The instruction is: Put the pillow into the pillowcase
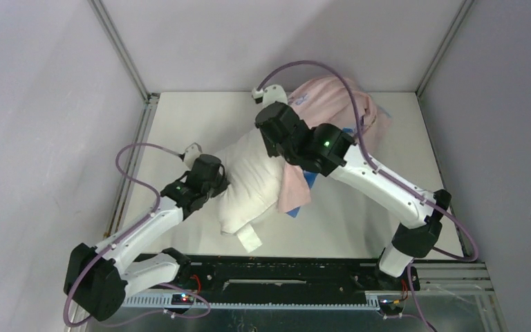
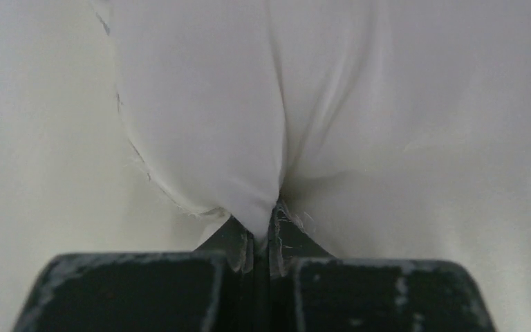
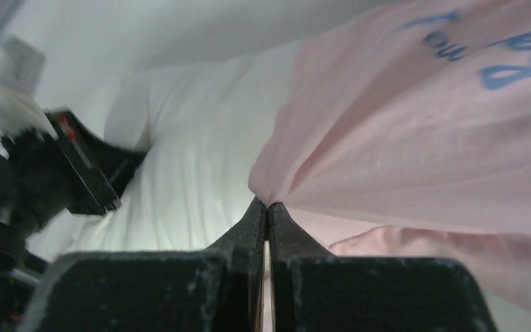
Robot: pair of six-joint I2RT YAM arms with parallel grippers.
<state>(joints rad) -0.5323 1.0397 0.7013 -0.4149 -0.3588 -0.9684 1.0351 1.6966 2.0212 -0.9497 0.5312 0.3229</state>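
Note:
The plump white pillow (image 1: 249, 183) lies mid-table, its far end inside the pale pink pillowcase (image 1: 328, 100) with blue lettering (image 3: 511, 69). My left gripper (image 1: 222, 181) is shut on a pinch of the pillow's white fabric (image 2: 263, 221) at its near-left side. My right gripper (image 1: 276, 149) is shut on the pink pillowcase edge (image 3: 268, 204), holding it over the pillow (image 3: 200, 173). A pink flap (image 1: 294, 190) hangs down over the pillow's right side. The far end of the pillow is hidden in the case.
The white table (image 1: 200, 117) is walled at left, back and right. A blue bit of the case (image 1: 310, 178) shows under my right arm. The arm bases and a black rail (image 1: 283, 277) run along the near edge. My left arm shows in the right wrist view (image 3: 55, 173).

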